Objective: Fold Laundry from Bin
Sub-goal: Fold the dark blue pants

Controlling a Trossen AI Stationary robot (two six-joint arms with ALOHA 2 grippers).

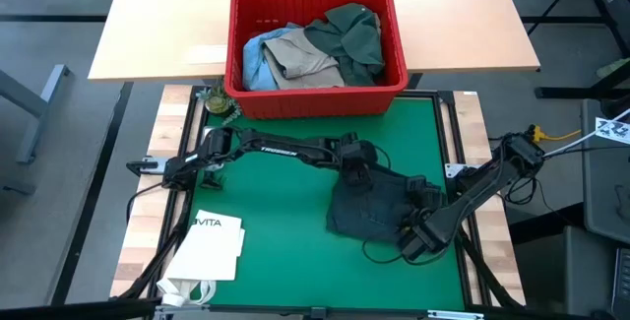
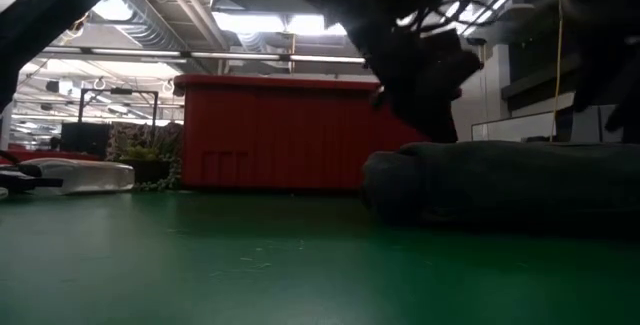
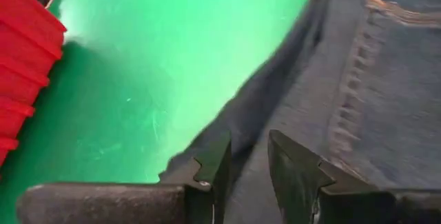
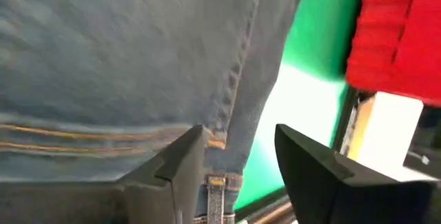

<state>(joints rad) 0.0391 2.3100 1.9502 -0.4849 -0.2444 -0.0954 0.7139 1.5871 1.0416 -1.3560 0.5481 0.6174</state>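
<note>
The VITA paper bag (image 1: 212, 246) lies off at the mat's (image 1: 285, 212) left edge, clear of my folding space. My left gripper (image 3: 241, 165) hovers at the dark jeans' (image 1: 379, 207) upper left edge, jaws parted with cloth between them, placed to take that edge. My right gripper (image 4: 238, 155) stands spread over the waistband. Remaining laundry (image 1: 315, 49) waits in the red bin (image 1: 315, 98) beyond.

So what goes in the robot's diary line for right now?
dark denim jeans: flat on green mat | left gripper: open at edge | right gripper: open over seam | red plastic bin: holds clothes
</note>
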